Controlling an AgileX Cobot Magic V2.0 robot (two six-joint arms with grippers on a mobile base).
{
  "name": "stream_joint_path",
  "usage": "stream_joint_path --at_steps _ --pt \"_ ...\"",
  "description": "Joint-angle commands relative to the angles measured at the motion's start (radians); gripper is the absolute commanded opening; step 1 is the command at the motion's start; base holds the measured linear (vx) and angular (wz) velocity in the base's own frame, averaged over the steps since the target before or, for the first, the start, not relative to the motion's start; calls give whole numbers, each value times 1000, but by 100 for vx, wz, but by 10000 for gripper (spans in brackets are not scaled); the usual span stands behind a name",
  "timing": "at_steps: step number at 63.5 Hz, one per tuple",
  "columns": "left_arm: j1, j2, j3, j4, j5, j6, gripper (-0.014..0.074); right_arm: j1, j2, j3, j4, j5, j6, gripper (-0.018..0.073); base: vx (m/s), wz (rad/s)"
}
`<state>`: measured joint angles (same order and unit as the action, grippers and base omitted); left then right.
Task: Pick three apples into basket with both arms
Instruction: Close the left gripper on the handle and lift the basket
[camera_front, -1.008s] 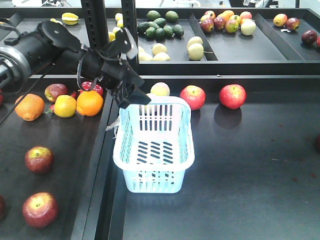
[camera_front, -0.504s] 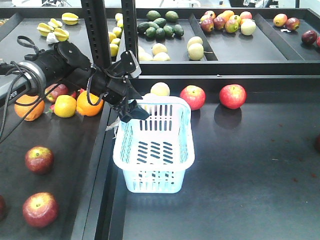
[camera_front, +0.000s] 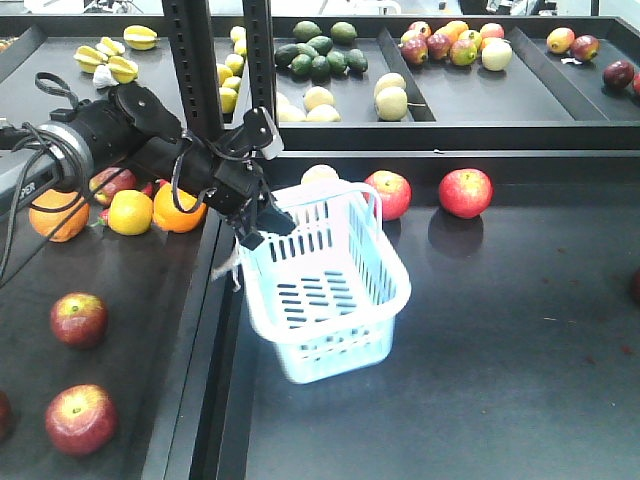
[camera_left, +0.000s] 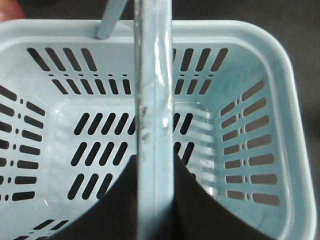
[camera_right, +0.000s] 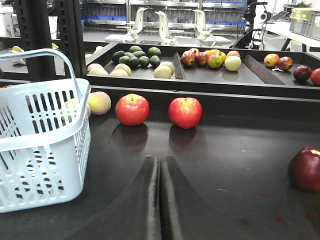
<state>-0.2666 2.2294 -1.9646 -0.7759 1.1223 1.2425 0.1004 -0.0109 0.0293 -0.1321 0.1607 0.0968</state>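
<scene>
The pale blue basket (camera_front: 330, 300) hangs tilted, turned counter-clockwise. My left gripper (camera_front: 256, 226) is shut on the basket's hoop handle (camera_left: 155, 100), which runs straight between the jaws over the slotted, empty inside. Two red apples (camera_front: 388, 193) (camera_front: 465, 192) lie behind the basket by the back wall, and the right wrist view shows them (camera_right: 132, 109) (camera_right: 185, 112) ahead. A darker apple (camera_right: 305, 169) lies far right. Two more apples (camera_front: 78, 318) (camera_front: 80, 418) sit on the left tray. My right gripper (camera_right: 160, 162) is shut on nothing, low over the dark tray, right of the basket (camera_right: 42, 145).
Oranges (camera_front: 178, 205) (camera_front: 58, 213) and a yellow fruit (camera_front: 130, 212) lie under the left arm. A pale fruit (camera_front: 320, 175) sits behind the basket. Black posts (camera_front: 190, 60) stand at the back left. Rear trays hold avocados (camera_front: 320, 50) and mixed fruit. A raised divider (camera_front: 205, 340) separates the two trays.
The left gripper dropped to the basket's handle and took hold. The basket has swung counter-clockwise, tilting and shifting right.
</scene>
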Motion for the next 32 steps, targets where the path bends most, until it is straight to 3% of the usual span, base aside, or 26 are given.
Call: stream_joint_path --at_steps 1,10,17,32 --pt "-5 -86 -34 -54 64 -90 -8 -8 -10 13 -10 -68 -8 -1 0 0" --pt "-5 -131 -34 -54 129 -190 -8 -8 -10 13 -10 -68 -8 -1 0 0" --pt "-6 -202 -34 -62 130 -322 -8 -8 -10 13 -10 -68 -8 -1 0 0" --pt "-6 -351 -34 -32 130 -709 -8 -8 -10 13 -10 -68 -8 -1 0 0"
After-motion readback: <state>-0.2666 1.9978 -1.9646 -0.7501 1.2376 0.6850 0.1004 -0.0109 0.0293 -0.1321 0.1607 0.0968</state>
